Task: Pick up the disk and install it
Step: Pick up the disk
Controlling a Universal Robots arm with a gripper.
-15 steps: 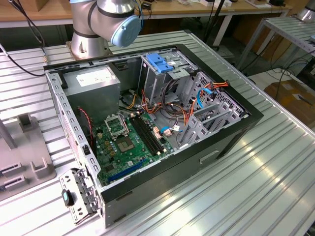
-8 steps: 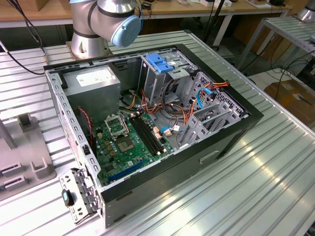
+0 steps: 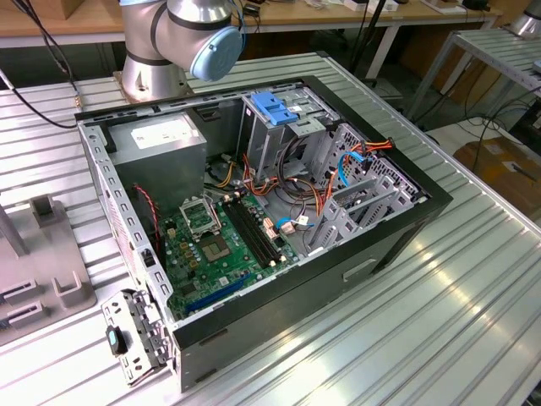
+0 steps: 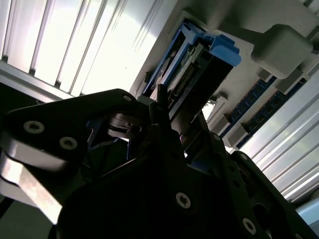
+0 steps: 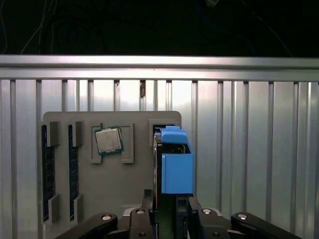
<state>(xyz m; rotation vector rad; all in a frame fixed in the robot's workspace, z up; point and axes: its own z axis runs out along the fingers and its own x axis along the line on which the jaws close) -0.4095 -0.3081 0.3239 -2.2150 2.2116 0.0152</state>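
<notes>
Centre the gripper (image 5: 173, 201) astride the disk (image 5: 177, 169), standing on edge in the grey holder (image 5: 124, 189) (clamped or merely straddling: cannot tell), press square on the flat faces, and draw straight out of that holder without twisting or scraping.

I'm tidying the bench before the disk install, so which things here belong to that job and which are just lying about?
Job: disk in its blue frame, gripper, open computer case.
Lying about: processor chip, memory sticks, both in the grey holder.
</notes>
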